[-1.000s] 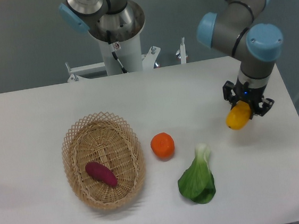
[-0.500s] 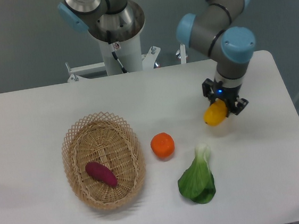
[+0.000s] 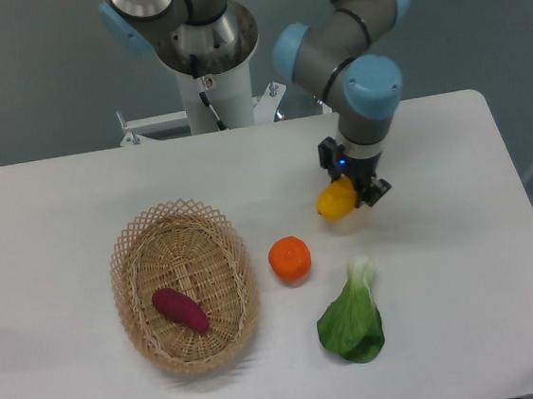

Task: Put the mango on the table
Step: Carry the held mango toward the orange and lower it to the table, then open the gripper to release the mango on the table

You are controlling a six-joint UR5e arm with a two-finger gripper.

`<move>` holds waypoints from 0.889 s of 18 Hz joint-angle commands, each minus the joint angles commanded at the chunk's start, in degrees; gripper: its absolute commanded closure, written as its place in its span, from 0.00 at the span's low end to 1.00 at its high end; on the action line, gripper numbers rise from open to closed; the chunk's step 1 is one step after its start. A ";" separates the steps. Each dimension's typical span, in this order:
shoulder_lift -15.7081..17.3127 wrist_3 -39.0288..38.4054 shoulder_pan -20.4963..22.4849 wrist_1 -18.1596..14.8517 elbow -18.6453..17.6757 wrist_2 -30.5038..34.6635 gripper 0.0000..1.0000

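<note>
Gripper (image 3: pixel 350 194): clamped on mango (image 3: pixel 336 201), toward table's (image 3: pixel 57 202) far right edge
Handling: smooth, likely slippery; firm; best held mid-body

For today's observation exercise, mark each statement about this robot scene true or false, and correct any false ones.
1. The gripper is holding the mango. True.
2. The basket is empty. False: a purple sweet potato lies inside it.
3. The orange sits on the table between the basket and the leafy green vegetable. True.
4. The mango is lying in the basket. False: it is in the gripper, over the table to the right of the basket.
5. The leafy green vegetable is behind the robot's base. False: it lies near the table's front edge.
</note>
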 joint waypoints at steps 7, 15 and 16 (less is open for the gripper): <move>0.09 -0.35 -2.19 0.00 -1.23 0.00 0.22; 0.53 -1.32 -2.64 0.09 1.13 0.18 0.00; 0.35 -1.41 -2.55 -0.09 2.01 0.26 0.00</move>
